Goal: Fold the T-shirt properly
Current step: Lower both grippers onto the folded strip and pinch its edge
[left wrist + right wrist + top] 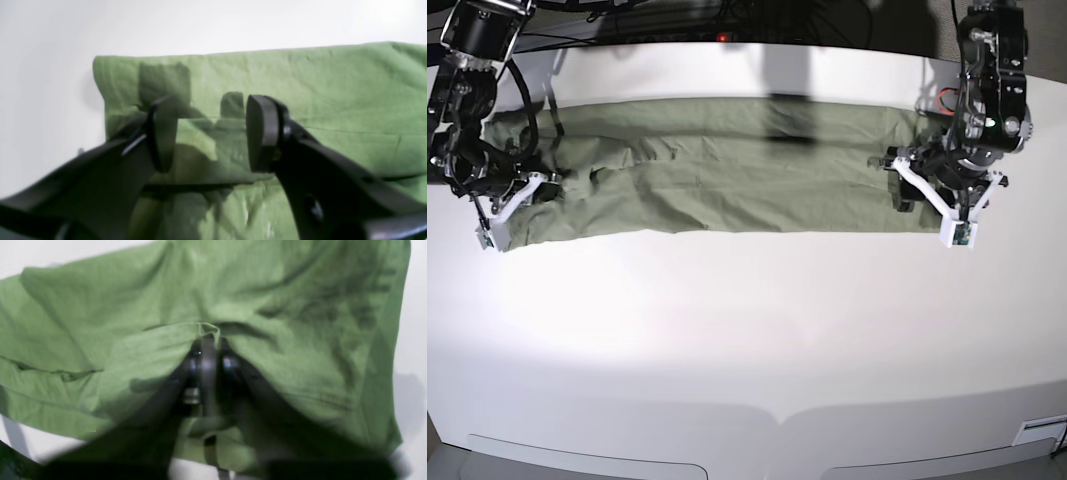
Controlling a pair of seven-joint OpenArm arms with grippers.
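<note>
White counter (747,330) is spanned along its far side by the T-shirt (727,190), folded into a long band (soft, floppy, best pinched at both ends). Right claw (208,340) is clamped on cloth; left claw (213,133) is spread apart above it.

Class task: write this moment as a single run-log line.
object: olive-green cotton T-shirt, long band on white table | left gripper: open over shirt end | right gripper: shut on fabric

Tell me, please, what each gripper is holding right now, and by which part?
The right gripper is shut on a hemmed edge fold of the T-shirt. The left gripper is open above the shirt, holding nothing.
</note>
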